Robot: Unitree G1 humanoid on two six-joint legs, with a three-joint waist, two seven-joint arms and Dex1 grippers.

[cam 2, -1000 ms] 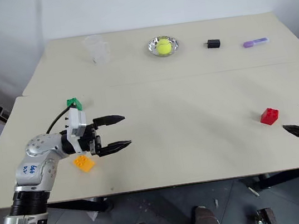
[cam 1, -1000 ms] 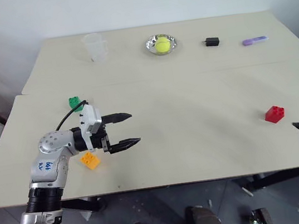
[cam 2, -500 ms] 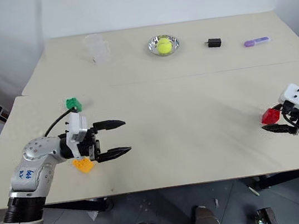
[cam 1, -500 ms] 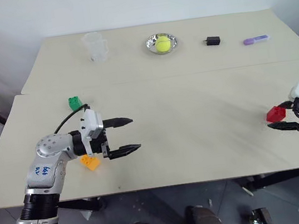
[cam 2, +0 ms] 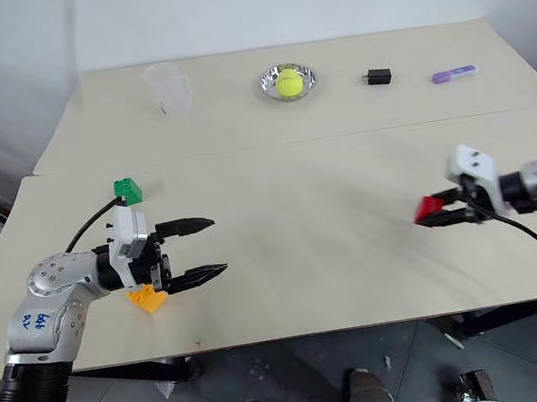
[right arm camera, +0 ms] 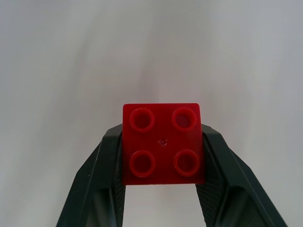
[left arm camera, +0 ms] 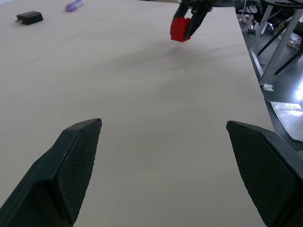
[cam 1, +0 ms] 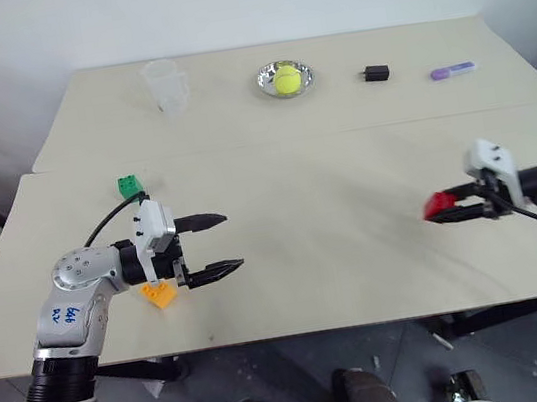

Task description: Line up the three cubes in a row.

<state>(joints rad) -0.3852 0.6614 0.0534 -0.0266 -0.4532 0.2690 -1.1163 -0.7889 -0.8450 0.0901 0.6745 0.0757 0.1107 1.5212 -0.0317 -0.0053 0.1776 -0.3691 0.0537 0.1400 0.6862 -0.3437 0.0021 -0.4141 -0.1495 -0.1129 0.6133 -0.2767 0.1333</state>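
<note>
Since a second ago the right gripper [cam 1: 449,209] has clamped the red cube [right arm camera: 162,143] by two opposite flat sides and carried this seemingly light, stiff, smooth brick leftward above the near table [cam 1: 329,202], while the left gripper [cam 1: 216,241] waits open beside the orange-yellow cube [cam 1: 159,294], with the green cube [cam 1: 130,186] just beyond.

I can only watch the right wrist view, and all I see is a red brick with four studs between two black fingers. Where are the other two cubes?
Observer: The green cube sits on the near table on the robot's left side, well away from the red cube.
Operator: And the third one?
Observer: The orange-yellow cube lies nearer the table's front edge than the green one, right beside the left tool.
Operator: Is that tool holding it?
Observer: No, its fingers stand wide open with nothing between them.
Operator: Is my red brick resting on the table?
Observer: The left wrist view shows it gripped by the right tool, apparently lifted just off the surface.
</note>
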